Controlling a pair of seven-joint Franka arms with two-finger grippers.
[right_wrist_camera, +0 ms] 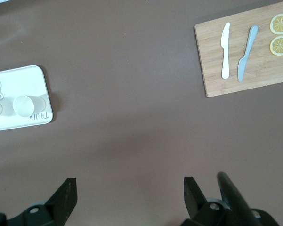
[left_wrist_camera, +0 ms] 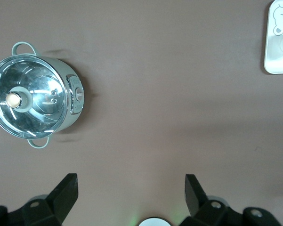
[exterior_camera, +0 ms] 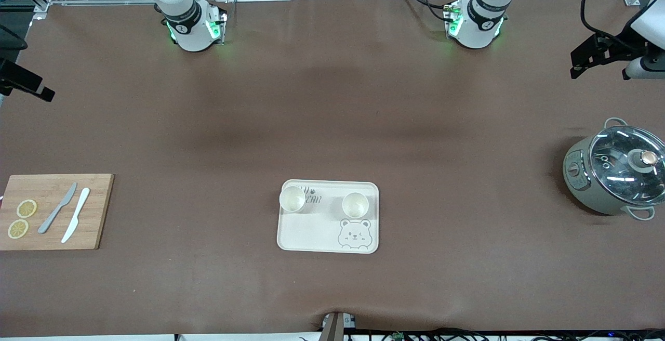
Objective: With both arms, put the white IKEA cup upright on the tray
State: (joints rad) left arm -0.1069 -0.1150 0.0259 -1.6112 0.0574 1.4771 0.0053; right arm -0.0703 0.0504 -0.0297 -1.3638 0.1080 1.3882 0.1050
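Two white cups standing upright on the cream tray (exterior_camera: 328, 237), mouths open to the ceiling: one cup (exterior_camera: 292, 198) at the tray's corner toward the right arm's end, partly covering the grey lettering, the other cup (exterior_camera: 355, 205) just above the winking bear drawing (exterior_camera: 354, 234), well apart from the first. Nothing else on the tray, and nothing touching either cup. Tray lying flat on the brown desk (exterior_camera: 332, 122), in the middle and nearer to the front camera than both arm bases. Toward the right arm's end of the desk from the tray, well apart: a wooden cutting board (exterior_camera: 98, 211) carrying two lemon slices (exterior_camera: 26, 208), a grey knife (exterior_camera: 57, 208) and a white knife (exterior_camera: 76, 214) side by side. Toward the left arm's end from the tray, also well apart: a grey-green electric pot (exterior_camera: 587, 185) with a glass lid (exterior_camera: 623, 161) and a pale knob. Left tool (left_wrist_camera: 132, 193) raised over bare desk between pot and tray, fingers spread wide, holding nothing. Right tool (right_wrist_camera: 129, 195) raised over bare desk between tray and cutting board, fingers likewise spread wide and empty. Open brown surface all round the tray, with no object between it and either tool.
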